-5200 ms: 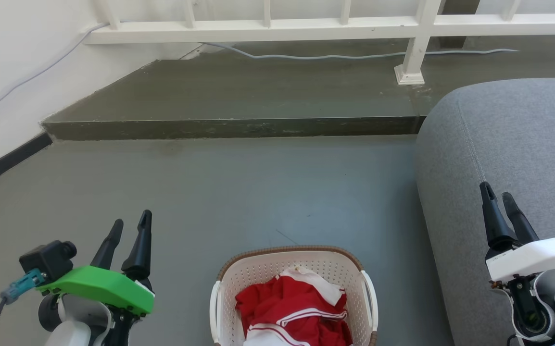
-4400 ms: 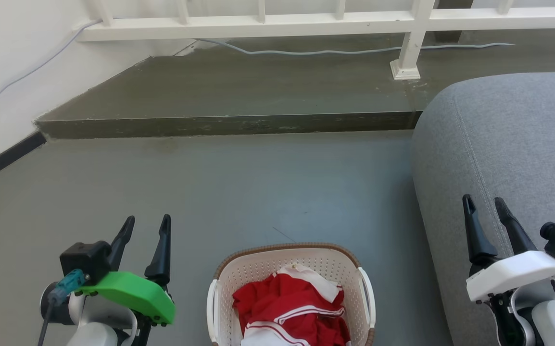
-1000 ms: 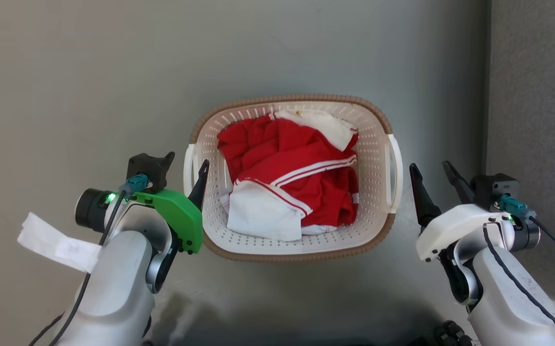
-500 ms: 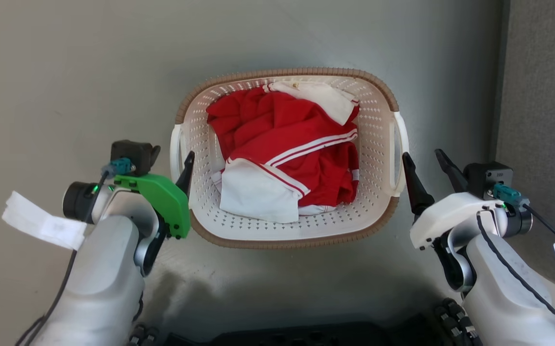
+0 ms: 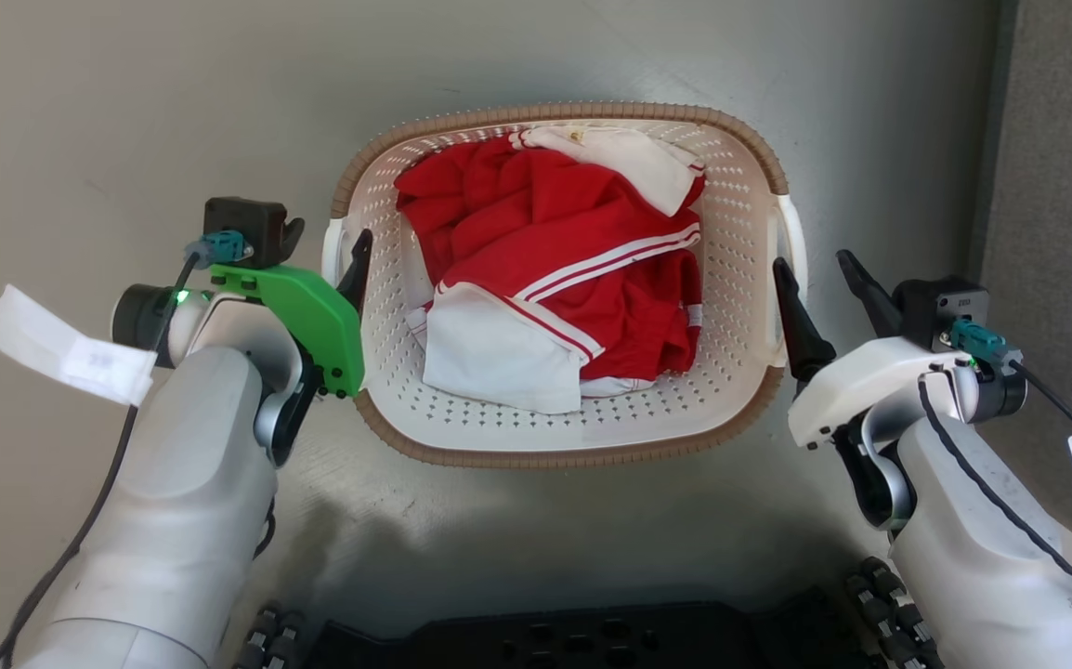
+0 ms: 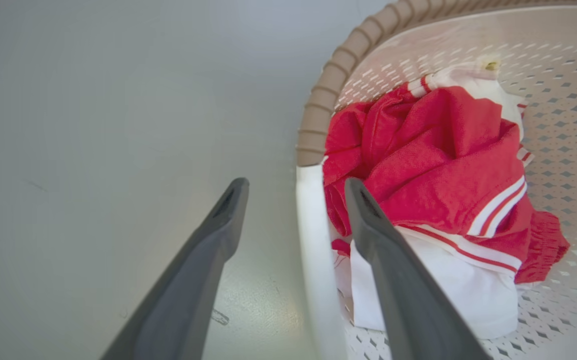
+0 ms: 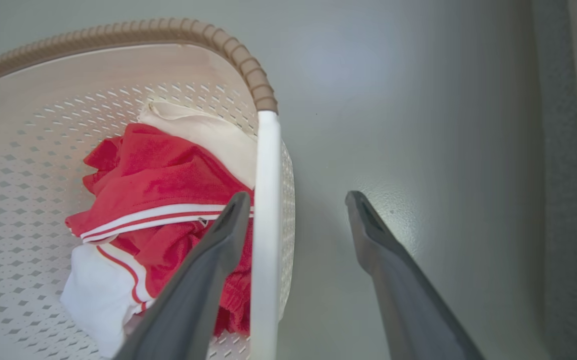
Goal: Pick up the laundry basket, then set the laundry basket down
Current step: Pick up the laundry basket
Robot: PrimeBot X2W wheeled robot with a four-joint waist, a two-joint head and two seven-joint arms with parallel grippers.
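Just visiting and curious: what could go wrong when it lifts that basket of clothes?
The inner finger of the left claw sits close to the red clothes, so closing may pinch fabric with the left handle. The right handle lies off-centre in the open right claw and might slip. Uneven lifting could tilt the laundry basket.

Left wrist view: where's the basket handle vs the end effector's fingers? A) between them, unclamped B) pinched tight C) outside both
A: the handle runs up the gap between the left end effector's spread fingers, one outside the basket, one inside.
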